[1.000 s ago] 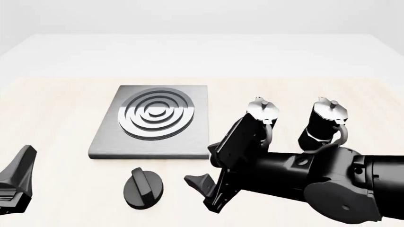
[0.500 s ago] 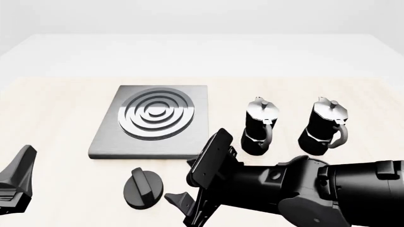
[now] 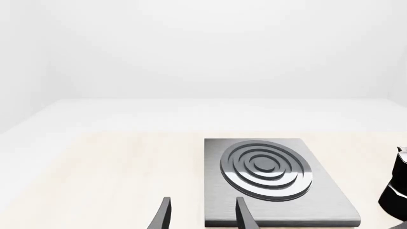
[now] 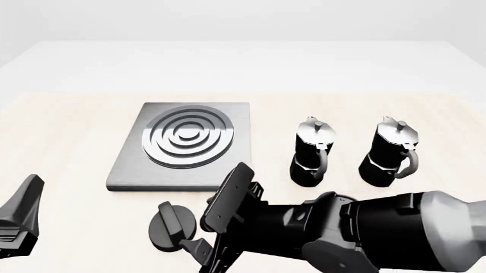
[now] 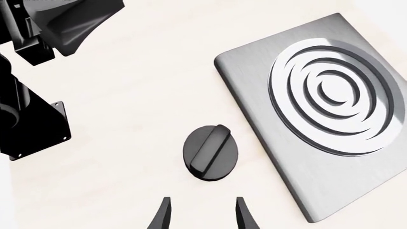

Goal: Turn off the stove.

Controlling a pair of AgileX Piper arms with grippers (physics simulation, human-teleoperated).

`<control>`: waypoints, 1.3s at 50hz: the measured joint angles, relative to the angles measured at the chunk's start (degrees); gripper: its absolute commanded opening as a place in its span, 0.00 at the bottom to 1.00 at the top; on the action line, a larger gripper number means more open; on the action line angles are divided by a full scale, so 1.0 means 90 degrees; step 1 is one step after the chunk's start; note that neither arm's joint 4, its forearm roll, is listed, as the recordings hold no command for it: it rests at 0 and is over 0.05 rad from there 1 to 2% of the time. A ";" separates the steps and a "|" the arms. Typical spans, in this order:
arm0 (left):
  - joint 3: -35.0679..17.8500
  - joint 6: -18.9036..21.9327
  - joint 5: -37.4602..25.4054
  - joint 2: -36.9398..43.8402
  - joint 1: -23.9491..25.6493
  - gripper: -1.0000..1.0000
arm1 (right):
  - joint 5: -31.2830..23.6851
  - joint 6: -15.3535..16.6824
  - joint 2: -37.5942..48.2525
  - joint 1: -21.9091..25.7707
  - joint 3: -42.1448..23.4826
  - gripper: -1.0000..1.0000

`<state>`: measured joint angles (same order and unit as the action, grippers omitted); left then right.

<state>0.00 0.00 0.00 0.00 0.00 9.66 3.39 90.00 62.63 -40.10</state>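
One stove (image 4: 182, 147), one knob (image 4: 172, 225), two moka pots (image 4: 312, 152) (side by side); both tools (image 5: 199, 215) spread, empty.

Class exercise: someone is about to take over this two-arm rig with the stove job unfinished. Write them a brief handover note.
Right claw: open, holding nothing, lined up on the knob and just short of it.
Left claw: open, empty, parked at the table's left near edge.
Stove: flat on the table, knob on the near side of it; two moka pots stand to its right.
Done: approach only.
Left: close on the knob's ridge and turn it off.
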 measured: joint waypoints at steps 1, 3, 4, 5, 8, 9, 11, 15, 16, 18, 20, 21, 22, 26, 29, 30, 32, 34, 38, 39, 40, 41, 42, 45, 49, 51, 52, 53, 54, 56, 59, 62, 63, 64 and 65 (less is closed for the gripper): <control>0.0000 0.0000 0.0000 0.0000 0.0000 1.00 | 0.0012 0.0002 0.0048 0.0004 -0.0031 1.00; 0.0000 0.0000 0.0000 0.0000 0.0000 1.00 | 0.0033 0.0003 0.0142 0.0017 -0.0095 1.00; 0.0000 0.0000 0.0000 0.0000 0.0000 1.00 | 0.0042 0.0002 0.0188 0.0027 -0.0127 1.00; 0.0000 0.0000 0.0000 0.0000 0.0000 1.00 | 0.0050 0.0002 0.0230 0.0037 -0.0157 1.00; 0.0000 0.0000 0.0000 0.0000 0.0000 1.00 | 0.0068 0.0002 0.0349 0.0070 -0.0246 1.00; 0.0000 0.0000 0.0000 0.0000 0.0000 1.00 | 0.0073 0.0002 0.0387 0.0081 -0.0276 1.00; 0.0000 0.0000 0.0000 0.0000 0.0000 1.00 | 0.0080 0.0004 0.0457 0.0103 -0.0334 1.00; 0.0000 0.0000 0.0000 0.0000 0.0000 1.00 | 0.0092 0.0005 0.0581 0.0146 -0.0434 1.00; 0.0000 0.0000 0.0000 0.0000 0.0000 1.00 | 0.0096 0.0004 0.0609 0.0156 -0.0455 1.00; 0.0000 0.0000 0.0000 0.0000 0.0000 1.00 | 0.0105 0.0003 0.0660 0.0175 -0.0490 1.00; 0.0000 0.0000 0.0000 0.0000 0.0000 1.00 | 0.0116 0.0000 0.0705 0.0191 -0.0518 1.00; 0.0000 0.0000 0.0000 0.0000 0.0000 1.00 | 0.0122 -0.0002 0.0726 0.0199 -0.0530 1.00; 0.0000 0.0000 0.0000 0.0000 0.0000 1.00 | 0.0129 -0.0003 0.0746 0.0207 -0.0540 1.00; 0.0000 0.0000 0.0000 0.0000 0.0000 1.00 | 0.0162 -0.0014 0.0825 0.0239 -0.0575 1.00; 0.0000 0.0000 0.0000 0.0000 0.0000 1.00 | 0.0187 -0.0022 0.0879 0.0260 -0.0596 1.00; 0.0000 0.0000 0.0000 0.0000 0.0000 1.00 | 0.0195 -0.0024 0.0898 0.0267 -0.0604 1.00; 0.0000 0.0000 0.0000 0.0000 0.0000 1.00 | 0.0213 -0.0028 0.0939 0.0279 -0.0619 1.00; 0.0000 0.0000 0.0000 0.0000 0.0000 1.00 | 0.0231 -0.0030 0.0990 0.0288 -0.0637 1.00; 0.0000 0.0000 0.0000 0.0000 0.0000 1.00 | 0.0264 -0.0037 0.1088 0.0306 -0.0672 1.00; 0.0000 0.0000 0.0000 0.0000 0.0000 1.00 | 0.0272 -0.0040 0.1112 0.0310 -0.0682 1.00; 0.0000 0.0000 0.0000 0.0000 0.0000 1.00 | 0.0280 -0.0042 0.1137 0.0314 -0.0690 1.00; 0.0000 0.0000 0.0000 0.0000 0.0000 1.00 | 0.0288 -0.0045 0.1161 0.0319 -0.0699 1.00; 0.0000 0.0000 0.0000 0.0000 0.0000 1.00 | 0.0298 -0.0049 0.1188 0.0323 -0.0709 1.00; 0.0000 0.0000 0.0000 0.0000 0.0000 1.00 | 0.0329 -0.0066 0.1273 0.0340 -0.0738 1.00; 0.0000 0.0000 0.0000 0.0000 0.0000 1.00 | 0.0367 -0.0092 0.1368 0.0367 -0.0767 1.00; 0.0000 0.0000 0.0000 0.0000 0.0000 1.00 | 0.0382 -0.0104 0.1407 0.0379 -0.0780 1.00; 0.0000 0.0000 0.0000 0.0000 0.0000 1.00 | 0.0389 -0.0110 0.1424 0.0385 -0.0786 1.00; 0.0000 0.0000 0.0000 0.0000 0.0000 1.00 | 0.0395 -0.0114 0.1441 0.0390 -0.0793 1.00; 0.0000 0.0000 0.0000 0.0000 0.0000 1.00 | 0.0401 -0.0119 0.1459 0.0395 -0.0800 1.00; 0.0000 0.0000 0.0000 0.0000 0.0000 1.00 | 0.0413 -0.0127 0.1496 0.0404 -0.0818 1.00; 0.0000 0.0000 0.0000 0.0000 0.0000 1.00 | 0.0430 -0.0138 0.1550 0.0414 -0.0847 1.00; 0.0000 0.0000 0.0000 0.0000 0.0000 1.00 | 0.0442 -0.0150 0.1597 0.0427 -0.0876 1.00; 0.0000 0.0000 0.0000 0.0000 0.0000 1.00 | 0.0445 -0.0154 0.1611 0.0431 -0.0887 1.00; 0.0000 0.0000 0.0000 0.0000 0.0000 1.00 | 0.0448 -0.0157 0.1625 0.0435 -0.0898 1.00; 0.0000 0.0000 0.0000 0.0000 0.0000 1.00 | 0.0451 -0.0160 0.1640 0.0439 -0.0910 1.00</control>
<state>0.00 0.00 0.00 0.00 0.00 13.72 1.96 104.77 66.58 -48.29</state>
